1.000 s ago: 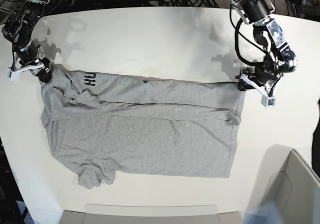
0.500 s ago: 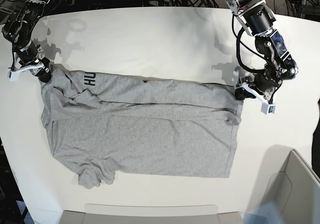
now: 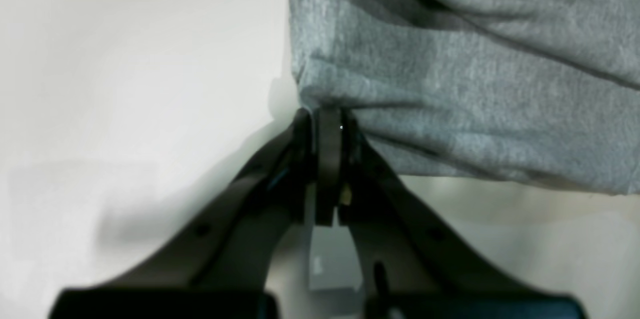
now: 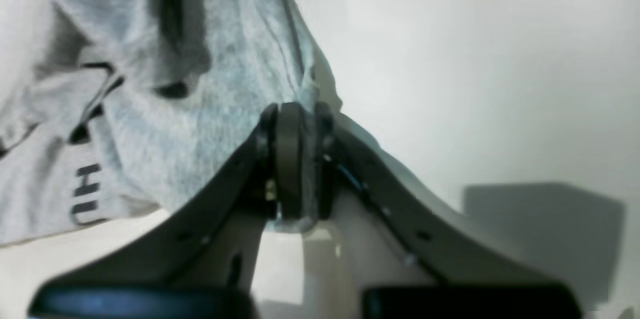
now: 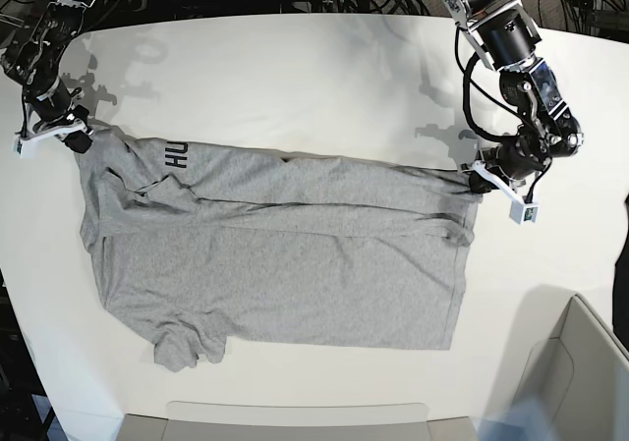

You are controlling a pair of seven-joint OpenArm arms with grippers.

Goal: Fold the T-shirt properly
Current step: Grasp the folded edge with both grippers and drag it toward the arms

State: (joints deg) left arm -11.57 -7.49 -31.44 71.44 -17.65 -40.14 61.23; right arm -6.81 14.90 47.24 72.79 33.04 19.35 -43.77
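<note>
- Looking from the base view, the left gripper is at the right side of the white table. Its arm comes down from the top edge and bends back in toward the cloth.
- The right gripper is at the far left, at the end of a dark arm that comes down from the top left corner.
- The T-shirt lies spread out and mostly flat across the middle of the table. It is grey, with a long fold running across its upper part. Black letters show near its upper left corner (only a few can be seen). A sleeve sticks out, rumpled, at the bottom left.
- Each gripper sits at one upper corner of the shirt, and the cloth is pulled up into a small point there.
- A pale box stands at the bottom right, well apart from the shirt.
- Turning to the left wrist view, the left gripper has its two dark fingers pressed together. They pinch the edge of the T-shirt, which bunches into soft folds right above them.
- Going to the right wrist view, the right gripper is also squeezed tight on the T-shirt. A bit of grey cloth pokes out below the fingers. The cloth hangs in deep wrinkles to the left, and the black letters show low down on it.
</note>
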